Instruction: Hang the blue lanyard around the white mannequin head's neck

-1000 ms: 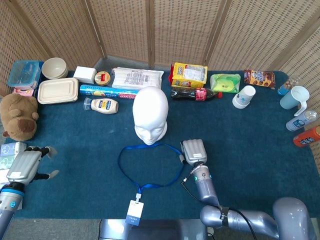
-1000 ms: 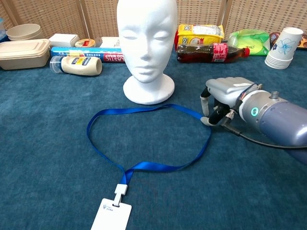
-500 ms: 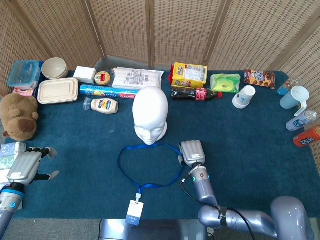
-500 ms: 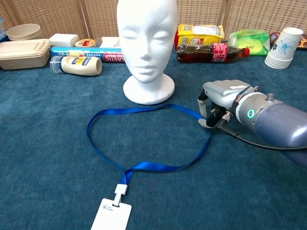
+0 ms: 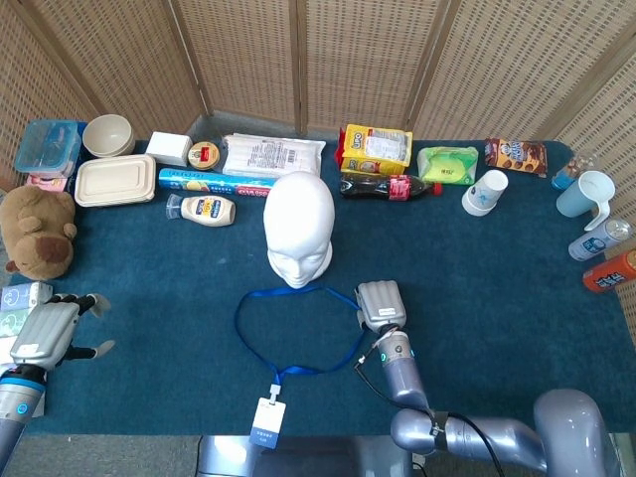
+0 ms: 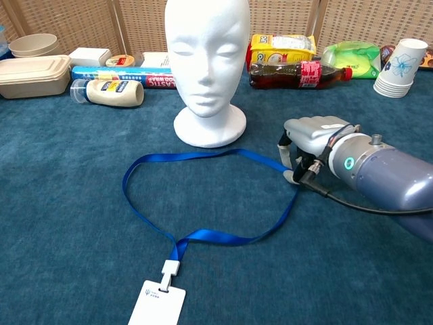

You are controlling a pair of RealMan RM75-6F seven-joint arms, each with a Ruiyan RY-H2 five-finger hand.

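Blue ribbon lanyard loops flat on our desk before the white foam mannequin head; left hand idles, fingers apart. Chest view: right hand's fingertips touch the lanyard; grip unclear.

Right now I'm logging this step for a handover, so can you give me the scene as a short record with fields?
lanyard: flat on the table in an open loop, badge at the near end
mannequin head: upright, nothing around its neck
right hand: at the loop's right edge, fingers down by the strap; grip cannot be told
left hand: off to the side, fingers apart, holding nothing
task: not yet done
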